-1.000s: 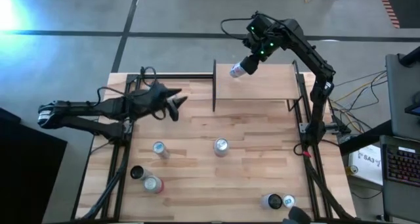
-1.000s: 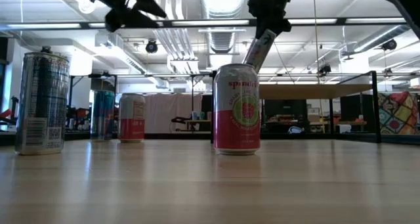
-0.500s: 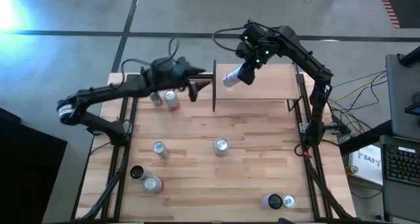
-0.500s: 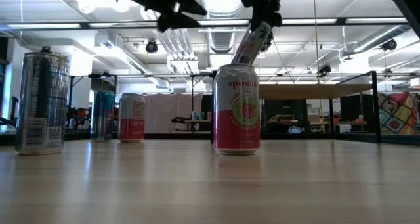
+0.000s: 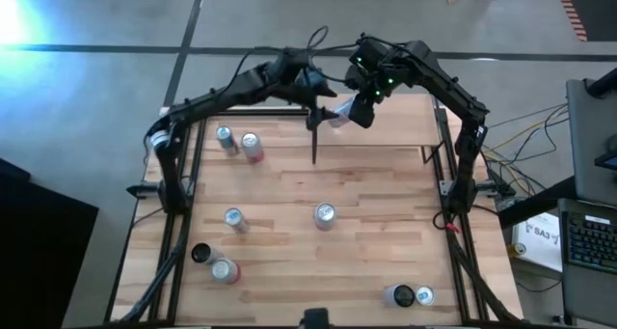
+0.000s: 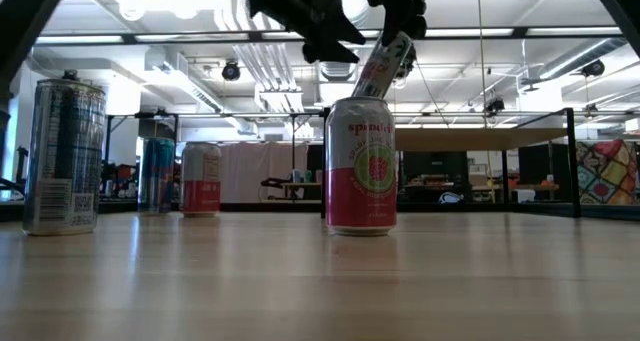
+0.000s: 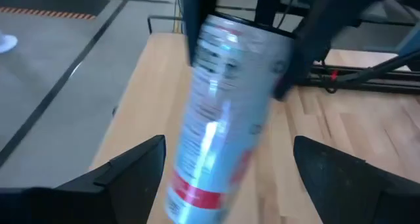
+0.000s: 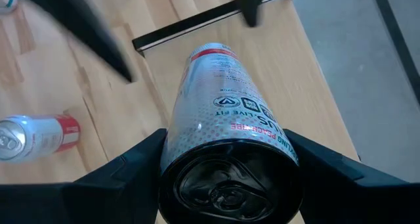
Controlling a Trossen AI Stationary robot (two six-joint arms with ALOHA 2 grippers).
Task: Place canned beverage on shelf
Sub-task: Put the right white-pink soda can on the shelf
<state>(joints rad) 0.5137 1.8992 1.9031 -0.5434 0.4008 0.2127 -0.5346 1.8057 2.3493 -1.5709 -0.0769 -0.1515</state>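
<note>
Right gripper (image 5: 359,110) grasps can (image 5: 339,115), tilted over shelf (image 5: 386,128). Left gripper (image 5: 318,95) spread wide around it. Risk: claws collide, can slips.

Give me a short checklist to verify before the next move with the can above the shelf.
1. Right end effector grips the can: ok.
2. Left end effector open around the can: ok.
3. Left fingers touching the can: cannot tell.
4. Can upright: not ok, it is tilted.
5. Can on the shelf: not ok, it is held in the air.
6. Landing spot on the shelf is free: cannot tell, the arms hide it.
</note>
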